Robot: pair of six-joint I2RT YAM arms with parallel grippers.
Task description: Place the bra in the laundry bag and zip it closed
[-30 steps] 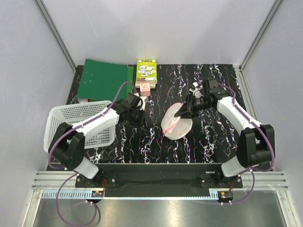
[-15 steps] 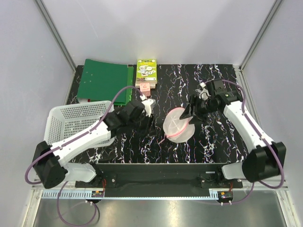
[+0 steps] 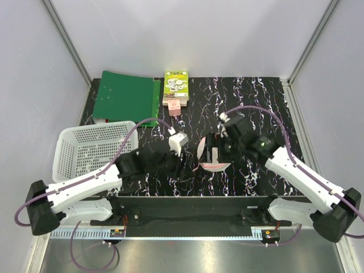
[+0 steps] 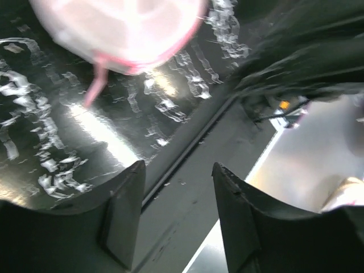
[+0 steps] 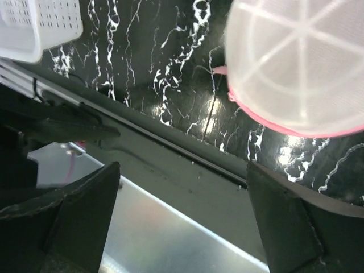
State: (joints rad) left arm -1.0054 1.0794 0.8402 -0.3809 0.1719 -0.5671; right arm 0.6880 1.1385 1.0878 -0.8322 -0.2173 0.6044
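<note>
The laundry bag (image 3: 202,151) is a round white mesh pouch with pink edging, lying on the black marbled table near the front middle. It fills the top of the left wrist view (image 4: 114,28) and the upper right of the right wrist view (image 5: 296,62). A thin pink strand (image 4: 95,85) trails from its rim. The bra cannot be made out as a separate thing. My right gripper (image 3: 213,153) hangs wide open over the bag, holding nothing (image 5: 182,168). My left gripper (image 3: 180,168) stands open just left of the bag, and it too is empty (image 4: 177,166).
A white lattice basket (image 3: 91,151) stands at the left, its corner also in the right wrist view (image 5: 40,23). At the back lie a green folder (image 3: 125,96), a green-labelled box (image 3: 176,85) and a small pink box (image 3: 176,106). The table's near edge rail (image 4: 187,187) runs below both grippers.
Both arms have swung in toward the front middle. The right gripper has let go of the bag's edge and opened wide; the left gripper has gone from shut to open.
</note>
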